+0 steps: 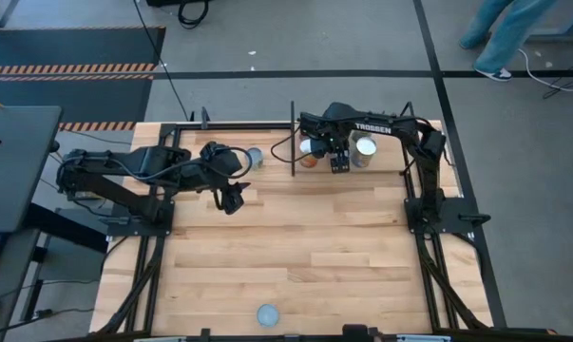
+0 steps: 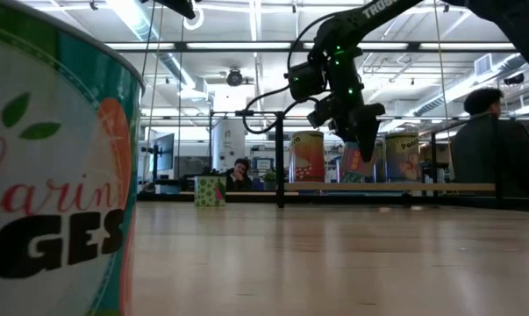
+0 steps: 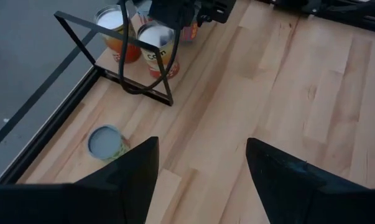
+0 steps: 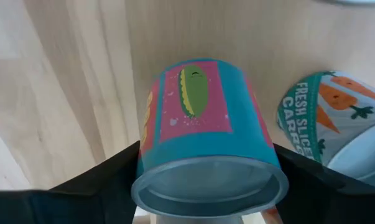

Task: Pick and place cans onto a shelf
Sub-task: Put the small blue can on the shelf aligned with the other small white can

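Up top in the high view, the right gripper [image 1: 339, 163] opens around a can [image 4: 207, 134] at the shelf [image 1: 294, 142] — the left gripper [image 1: 232, 198] sits spread, mid-left.

The right tool [image 1: 339, 163] reaches over the shelf end, fingers opening around a can. The left tool [image 1: 234, 199] hovers with fingers spread.

You're looking at a pale wooden plank table [image 1: 305, 247] on a grey concrete floor [image 1: 296, 38] crossed by black tape lines [image 1: 429, 38]. An orange-and-black striped hazard mat [image 1: 67, 68] lies beyond; long ceiling strip lights [image 2: 150, 22], possibly fluorescent, glow overhead.
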